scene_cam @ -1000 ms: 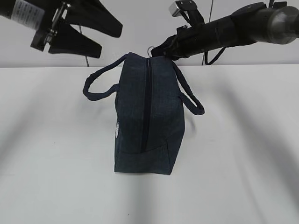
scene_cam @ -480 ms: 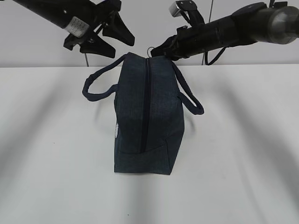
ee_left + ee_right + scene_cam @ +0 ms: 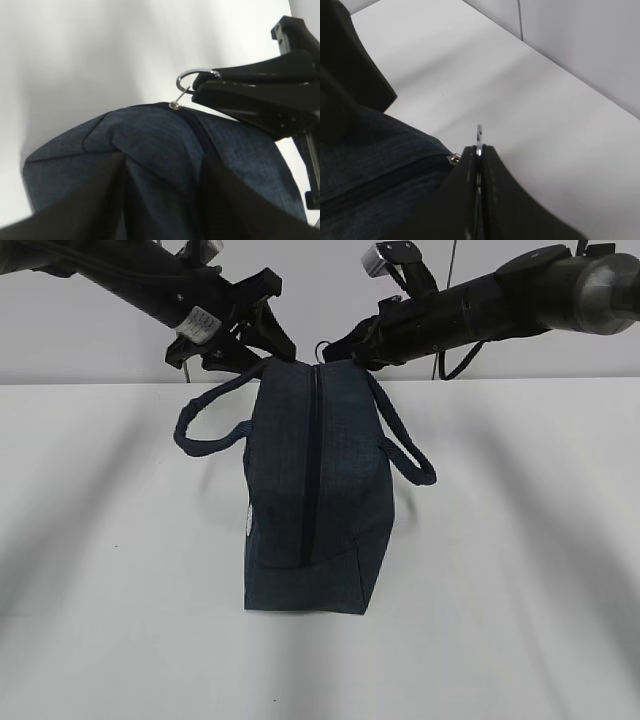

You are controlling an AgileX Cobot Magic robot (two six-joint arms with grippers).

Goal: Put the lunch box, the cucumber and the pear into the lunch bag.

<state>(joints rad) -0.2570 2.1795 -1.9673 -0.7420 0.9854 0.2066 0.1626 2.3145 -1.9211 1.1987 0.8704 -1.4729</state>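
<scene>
Lunch bag stands mid-table. Left gripper over its rear left. Right gripper at rear, on ring pull.

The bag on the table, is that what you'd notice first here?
Yes: the dark blue lunch bag stands zipped shut in the middle of the white table. At its far end the right gripper pinches the metal ring pull, and the left gripper hovers open over that end.
</scene>
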